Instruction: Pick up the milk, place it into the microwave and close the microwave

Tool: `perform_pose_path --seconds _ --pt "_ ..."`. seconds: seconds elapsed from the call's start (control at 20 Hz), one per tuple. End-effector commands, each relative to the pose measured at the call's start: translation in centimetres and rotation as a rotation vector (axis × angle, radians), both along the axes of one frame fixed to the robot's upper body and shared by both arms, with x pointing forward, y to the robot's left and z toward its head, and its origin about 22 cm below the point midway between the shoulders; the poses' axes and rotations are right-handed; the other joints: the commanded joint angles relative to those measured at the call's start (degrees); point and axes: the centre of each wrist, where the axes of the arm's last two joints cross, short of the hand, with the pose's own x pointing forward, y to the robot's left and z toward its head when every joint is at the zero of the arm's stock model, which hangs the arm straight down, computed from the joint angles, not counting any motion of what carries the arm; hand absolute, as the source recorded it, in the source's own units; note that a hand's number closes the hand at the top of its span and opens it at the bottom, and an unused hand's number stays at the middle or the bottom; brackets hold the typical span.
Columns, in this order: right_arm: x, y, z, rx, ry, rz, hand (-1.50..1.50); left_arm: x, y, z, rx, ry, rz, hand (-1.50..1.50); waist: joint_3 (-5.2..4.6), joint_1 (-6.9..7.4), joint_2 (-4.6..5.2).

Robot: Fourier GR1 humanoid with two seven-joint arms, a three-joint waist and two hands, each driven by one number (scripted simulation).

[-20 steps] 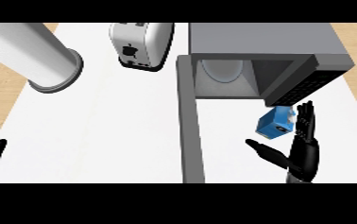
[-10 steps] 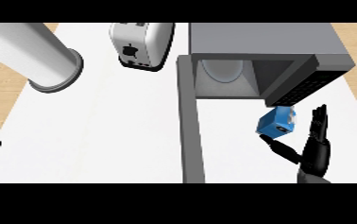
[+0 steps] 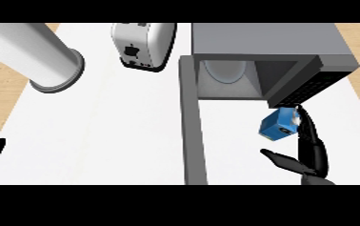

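Here the right hand (image 3: 309, 148) is closing, bent fingers touching the blue milk carton (image 3: 280, 125), which sits tilted just near of the open microwave (image 3: 267, 46), right of its door (image 3: 193, 125).

The right robot hand (image 3: 309, 154) rises from the lower right edge, fingers bent and curling up and left, thumb spread out to the left. The left robot hand (image 3: 1, 145) barely shows at the left edge.
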Motion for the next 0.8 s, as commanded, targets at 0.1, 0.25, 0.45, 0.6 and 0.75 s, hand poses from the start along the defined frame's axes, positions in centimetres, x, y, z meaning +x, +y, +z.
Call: perform_pose_path --seconds 0.1,0.25,0.45,0.6,0.75 --pt "2.7 3.4 0.4 -0.035 -0.138 0.043 1.50 0.4 0.9 -0.3 0.010 0.004 -0.001 -1.50 -0.06 -0.12 -0.05" --pt "1.7 2.4 0.8 -0.132 -0.188 -0.175 1.50 0.3 -0.5 -0.3 -0.027 0.021 -0.010 -1.50 -0.08 -0.68 -0.15" --pt "1.2 4.5 1.0 -0.015 -0.233 -0.144 1.50 -0.2 1.2 -0.8 -0.021 0.002 0.023 -1.50 -0.10 -0.55 -0.19" --pt "1.5 6.3 3.3 -0.043 -0.257 -0.099 1.50 -0.5 0.3 -1.0 -0.018 0.020 -0.010 -1.50 -0.14 -0.79 -0.30" --pt "1.3 5.1 3.4 -0.017 -0.209 0.003 1.50 -0.9 0.8 -1.5 -0.017 0.025 -0.029 -1.50 -0.11 -0.49 -0.23"
